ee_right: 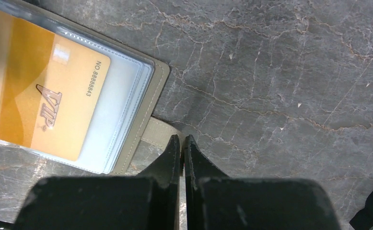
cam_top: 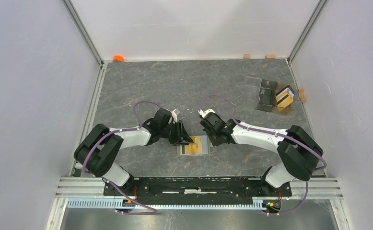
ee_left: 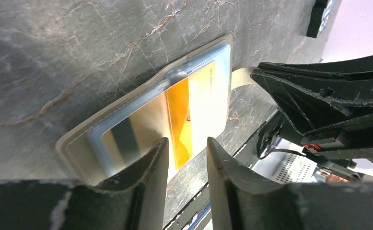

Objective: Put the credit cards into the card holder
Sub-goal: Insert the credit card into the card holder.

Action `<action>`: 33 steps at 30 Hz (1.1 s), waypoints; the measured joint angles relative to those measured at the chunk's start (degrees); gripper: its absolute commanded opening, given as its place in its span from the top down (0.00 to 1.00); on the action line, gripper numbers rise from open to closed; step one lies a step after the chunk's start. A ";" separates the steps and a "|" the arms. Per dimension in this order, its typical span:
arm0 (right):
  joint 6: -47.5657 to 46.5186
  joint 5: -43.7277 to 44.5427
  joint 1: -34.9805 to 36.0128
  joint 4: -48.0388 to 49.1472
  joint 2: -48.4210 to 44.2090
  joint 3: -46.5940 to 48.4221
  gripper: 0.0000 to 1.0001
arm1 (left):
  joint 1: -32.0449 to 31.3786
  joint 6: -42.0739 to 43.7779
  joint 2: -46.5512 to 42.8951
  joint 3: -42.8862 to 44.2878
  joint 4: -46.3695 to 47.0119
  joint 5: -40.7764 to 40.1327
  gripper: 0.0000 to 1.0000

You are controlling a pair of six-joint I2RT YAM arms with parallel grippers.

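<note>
The olive card holder (cam_top: 180,153) lies open on the table between my grippers, pale blue-grey sleeves up. An orange-gold credit card (cam_top: 197,144) lies in its clear sleeve, seen in the left wrist view (ee_left: 182,115) and the right wrist view (ee_right: 55,100). My left gripper (cam_top: 188,139) is open, its jaws (ee_left: 188,141) low over the card's near end with nothing between them. My right gripper (cam_top: 213,140) is shut, its tips (ee_right: 182,138) on the end of the holder's tab flap (ee_right: 160,132). More cards (cam_top: 285,99) stand in the clear box at the back right.
A clear plastic box (cam_top: 267,92) with a dark compartment stands at the back right. Small wooden blocks (cam_top: 246,56) lie along the back edge and one (cam_top: 301,95) by the right wall. An orange object (cam_top: 118,58) sits in the back left corner.
</note>
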 measured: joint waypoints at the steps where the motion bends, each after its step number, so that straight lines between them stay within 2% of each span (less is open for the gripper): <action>1: 0.00 0.17 0.00 0.04 -0.22 -0.09 1.00 | 0.00 0.72 -0.96 0.48 -1.79 -0.66 0.56; 5: 0.00 0.55 0.02 0.20 -0.85 -0.70 1.00 | 0.00 3.17 -4.87 1.38 -7.76 -3.23 0.54; 11: 0.00 0.57 0.00 0.44 -1.29 -1.27 1.00 | -0.04 3.69 -5.95 1.40 -10.16 -4.09 0.55; 33: 0.00 0.46 0.00 2.36 -4.22 -3.10 1.00 | -5.62 1.31 3.23 1.86 1.60 -1.20 0.53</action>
